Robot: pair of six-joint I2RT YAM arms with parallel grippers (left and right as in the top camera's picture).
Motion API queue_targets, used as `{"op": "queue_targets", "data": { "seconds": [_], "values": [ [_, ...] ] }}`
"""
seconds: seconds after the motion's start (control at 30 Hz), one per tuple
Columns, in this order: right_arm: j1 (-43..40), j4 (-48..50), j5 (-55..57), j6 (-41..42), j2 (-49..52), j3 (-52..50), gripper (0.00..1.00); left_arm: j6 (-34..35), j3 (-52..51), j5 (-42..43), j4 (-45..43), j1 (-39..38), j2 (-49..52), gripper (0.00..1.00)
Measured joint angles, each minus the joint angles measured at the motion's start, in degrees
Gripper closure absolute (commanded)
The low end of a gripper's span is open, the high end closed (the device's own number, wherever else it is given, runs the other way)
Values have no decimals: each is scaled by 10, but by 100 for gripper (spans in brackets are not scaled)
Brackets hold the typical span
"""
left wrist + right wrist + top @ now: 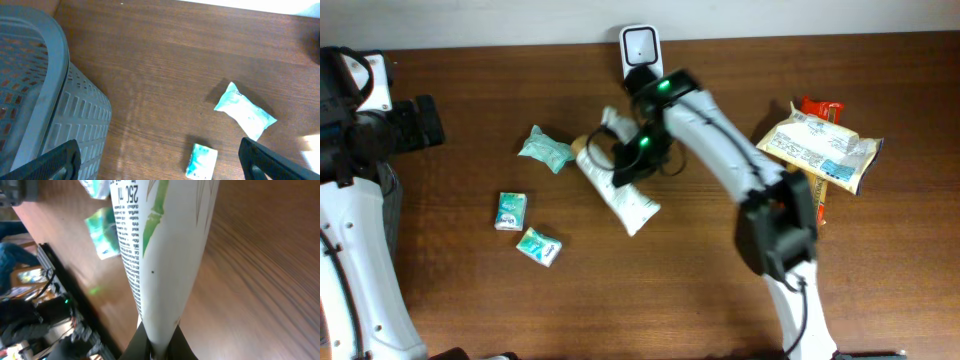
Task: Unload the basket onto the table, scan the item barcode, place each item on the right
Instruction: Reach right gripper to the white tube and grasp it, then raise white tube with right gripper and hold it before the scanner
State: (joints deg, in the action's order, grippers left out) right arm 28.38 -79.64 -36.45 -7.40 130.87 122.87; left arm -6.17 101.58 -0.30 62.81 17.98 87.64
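Observation:
The item is a white tube (632,203) with green bamboo print and black text. It lies slanted at the table's middle, below the white barcode scanner (638,45) at the far edge. My right gripper (626,166) is shut on it. In the right wrist view the tube (160,255) runs straight out from my right gripper (152,347), its narrow end pinched between the black jaws. Whether it is off the wood I cannot tell. My left gripper (159,162) hangs open and holds nothing at the far left, beside the basket.
A teal pouch (545,150) and two small green packets (511,211) (538,246) lie left of the tube. A snack bag (820,148) over a red packet (820,108) sits at the right. A grey slatted basket (30,90) stands at the left edge.

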Motion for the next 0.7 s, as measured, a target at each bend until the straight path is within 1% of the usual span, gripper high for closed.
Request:
{"op": "queue_targets", "data": {
  "seconds": [0.07,0.13,0.17,0.23,0.33,0.43,0.5,0.57,0.6,0.63,0.67,0.7],
  "values": [
    [-13,-44,29,-5,-67,1,96,0,0,0,0,0,0,1],
    [-21,-54,37,-1,-84,2,96,0,0,0,0,0,0,1],
    [-27,-38,41,7,-83,-7,96,0,0,0,0,0,0,1],
    [-44,37,52,47,-81,-59,96,0,0,0,0,0,0,1],
    [-64,176,74,144,-73,-188,96,0,0,0,0,0,0,1],
    [-66,301,81,231,-68,-301,96,0,0,0,0,0,0,1],
    [-66,335,66,266,-74,-328,96,0,0,0,0,0,0,1],
    [-66,343,64,284,-76,-333,71,0,0,0,0,0,0,1],
    [-66,345,65,291,-76,-334,63,0,0,0,0,0,0,1],
    [-66,348,67,295,-76,-337,60,0,0,0,0,0,0,1],
    [-66,348,68,299,-76,-340,60,0,0,0,0,0,0,1],
    [-66,349,69,299,-76,-340,62,0,0,0,0,0,0,1]
  ]
}}
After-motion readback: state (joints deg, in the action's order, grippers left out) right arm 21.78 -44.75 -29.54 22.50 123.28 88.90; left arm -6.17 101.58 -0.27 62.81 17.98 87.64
